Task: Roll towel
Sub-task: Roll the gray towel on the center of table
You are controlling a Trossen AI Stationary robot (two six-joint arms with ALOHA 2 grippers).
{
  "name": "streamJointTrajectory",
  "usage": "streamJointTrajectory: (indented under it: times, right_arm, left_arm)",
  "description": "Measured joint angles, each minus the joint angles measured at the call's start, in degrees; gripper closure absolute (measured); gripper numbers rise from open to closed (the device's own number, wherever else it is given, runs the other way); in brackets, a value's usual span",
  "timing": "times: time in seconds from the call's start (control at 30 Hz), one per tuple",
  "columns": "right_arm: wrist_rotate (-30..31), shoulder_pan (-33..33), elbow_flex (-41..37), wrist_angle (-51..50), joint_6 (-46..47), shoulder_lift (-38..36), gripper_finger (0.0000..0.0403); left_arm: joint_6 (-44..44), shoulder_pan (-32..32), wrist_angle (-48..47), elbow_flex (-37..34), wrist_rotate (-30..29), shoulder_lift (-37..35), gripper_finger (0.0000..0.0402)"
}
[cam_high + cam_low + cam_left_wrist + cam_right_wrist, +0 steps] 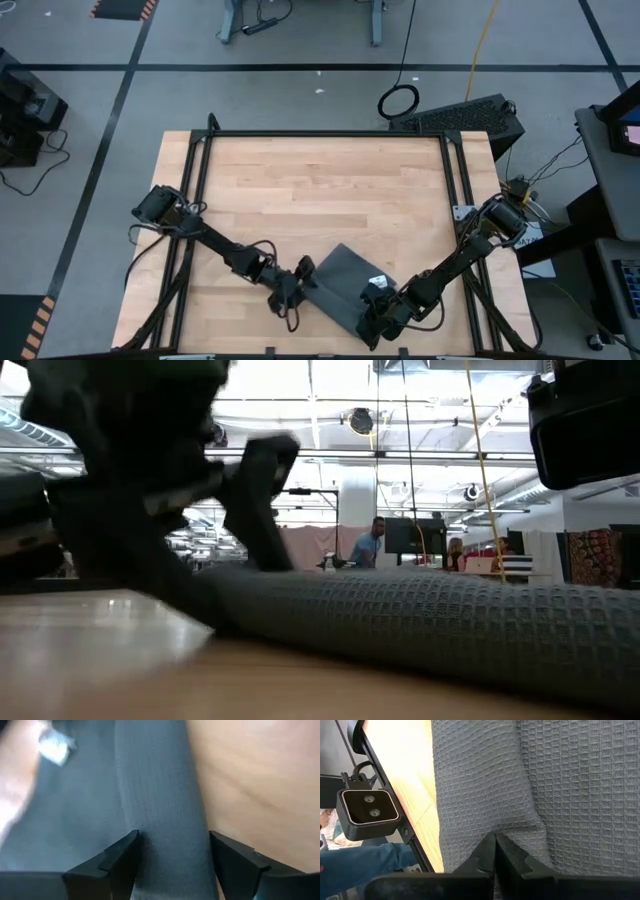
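Note:
The dark grey towel (341, 281) lies near the table's near edge, part of it rolled up into a roll (420, 622) that rests on the wood. Its small white tag (378, 281) also shows in the left wrist view (57, 746). My left gripper (299, 284) is at the towel's left end, with the roll (165, 820) between its fingers. My right gripper (379, 302) is at the towel's right near end, its fingers shut together on the cloth (485, 785). My left gripper has the rolled part of the towel (172, 865) between its two partly spread fingers (120, 857), which stand on either side of the roll and lie across it. The roll rests on the table and on the flat cloth beside it. My right gripper pinches a gathered bit of the towel's rolled part (496, 827) between its two fingertips (487, 851). The cloth puckers toward the tips. One layer or several, I cannot tell. The towel lies on the table.
The black metal frame (455, 190) runs round the table. A small camera (367, 812) sits at the near edge close to my right gripper. People stand in the room beyond (368, 545). Bare wood (320, 190) stretches toward the far edge.

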Motion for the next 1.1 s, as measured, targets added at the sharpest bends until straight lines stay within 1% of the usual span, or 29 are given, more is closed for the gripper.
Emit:
streamJointTrajectory:
  times: [0.13, 0.23, 0.3, 0.33, 0.4, 0.47, 0.5, 0.53, 0.6, 0.67, 0.73, 0.8, 0.93, 1.1]
  right_arm:
    - [-0.1, 0.0, 0.0, 0.1, -1.8, 0.0, 0.0403]
    - [-0.2, 0.0, 0.0, 0.1, -3.9, 0.0, 0.0403]
    - [-0.9, 0.0, 0.0, 0.1, -4.6, -0.2, 0.0403]
    - [-1.4, 0.0, 0.0, 0.0, -4.9, -0.5, 0.0402]
    - [-1.7, 0.0, 0.0, -0.5, -6.0, -1.6, 0.0393]
    - [-1.6, 0.2, 0.0, -2.6, -6.9, -3.5, 0.0376]
    - [-1.6, 0.4, 0.0, -4.6, -7.0, -4.8, 0.0363]
    - [-1.4, 0.4, 0.0, -6.7, -7.0, -6.3, 0.0350]
    - [-0.4, 0.6, 0.0, -11.1, -7.3, -9.4, 0.0317]
    - [2.2, 1.1, 0.0, -14.7, -7.4, -12.8, 0.0282]
    - [5.7, 1.7, 0.0, -15.2, -7.9, -15.3, 0.0245]
    - [8.2, 2.3, 0.0, -14.3, -9.8, -16.3, 0.0209]
    - [10.6, 2.6, 0.0, -9.1, -13.6, -14.6, 0.0139]
    - [10.9, 0.6, 0.7, -6.0, -18.1, -8.9, 0.0064]
  left_arm:
    - [-4.8, 1.2, -1.0, 0.0, 0.6, 0.0, 0.0172]
    - [-8.6, 2.7, -1.1, 0.1, 4.4, 0.0, 0.0199]
    - [-11.7, 3.6, -1.7, 0.7, 7.7, 0.0, 0.0234]
    - [-13.6, 4.0, -1.8, 1.0, 9.3, 0.0, 0.0258]
    - [-17.8, 5.0, -1.8, 1.6, 12.6, 0.0, 0.0313]
    - [-21.6, 6.1, -1.7, 1.9, 15.9, 0.0, 0.0369]
    - [-24.0, 6.8, -1.8, 2.0, 17.0, 0.0, 0.0382]
    - [-26.7, 7.4, -1.9, 2.0, 17.4, 0.0, 0.0384]
    - [-31.5, 8.6, -3.4, 2.0, 18.0, 0.0, 0.0378]
    - [-34.5, 9.6, -6.4, 2.1, 18.5, -0.1, 0.0375]
    - [-35.6, 10.2, -9.8, 2.1, 19.8, -0.9, 0.0378]
    - [-36.5, 10.9, -11.8, 2.2, 22.4, -1.1, 0.0384]
    - [-39.7, 12.1, -13.7, 2.1, 27.4, -2.2, 0.0385]
    - [-42.0, 13.2, -13.6, 2.1, 28.3, -3.6, 0.0384]
